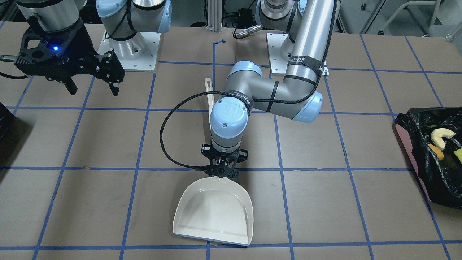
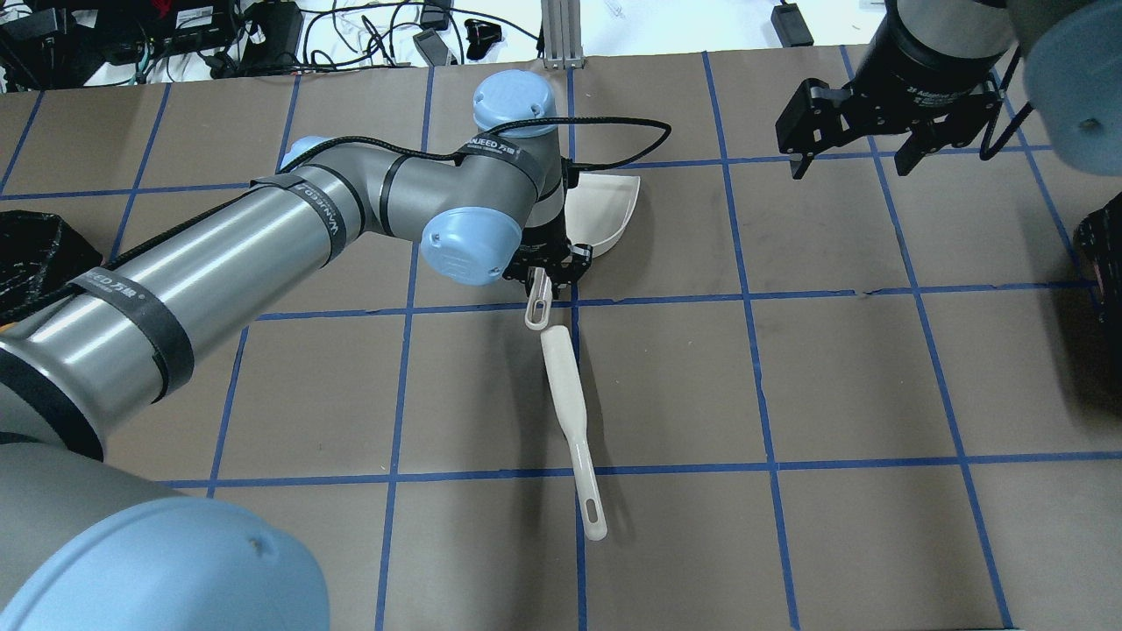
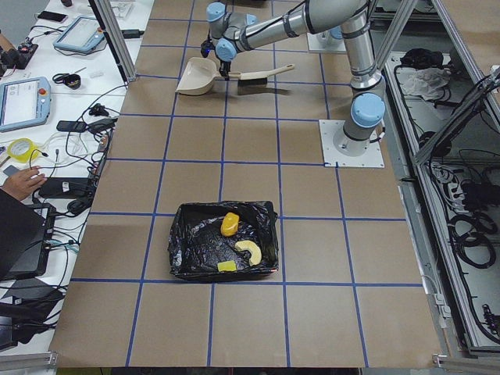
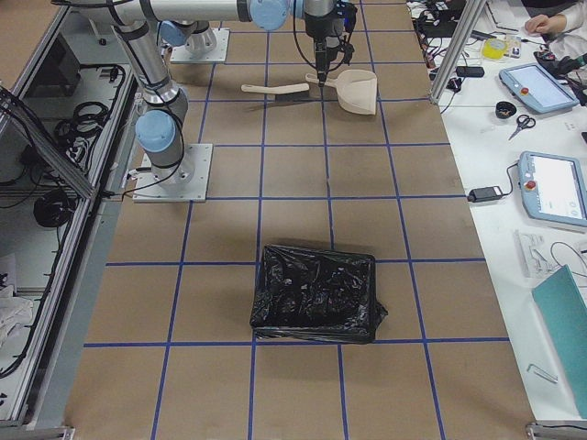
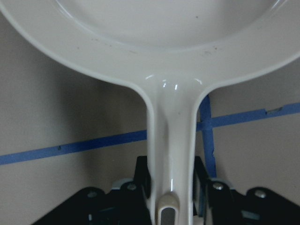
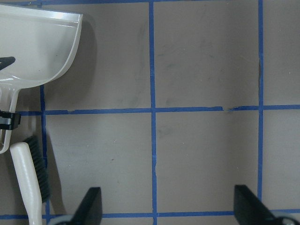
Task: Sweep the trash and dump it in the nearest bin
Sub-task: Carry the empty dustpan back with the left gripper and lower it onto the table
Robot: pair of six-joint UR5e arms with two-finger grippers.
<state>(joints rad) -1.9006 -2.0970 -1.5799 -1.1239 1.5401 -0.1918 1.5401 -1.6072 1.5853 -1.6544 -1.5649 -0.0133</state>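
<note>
Well left of the dustpan [image 1: 213, 213], the bin [image 3: 195, 242] holds the trash [image 3: 230, 224], which the exterior right view hides. The left gripper [image 2: 543, 282] clamps the dustpan's handle, with the brush [image 2: 565, 394] just beside it. Farther right, the right gripper [image 2: 852, 166] hangs wide and empty.

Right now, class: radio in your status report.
Left gripper shut on dustpan handle. Right gripper open, raised. Trash all in bin. Brush loose on table, nothing blocking.
</note>
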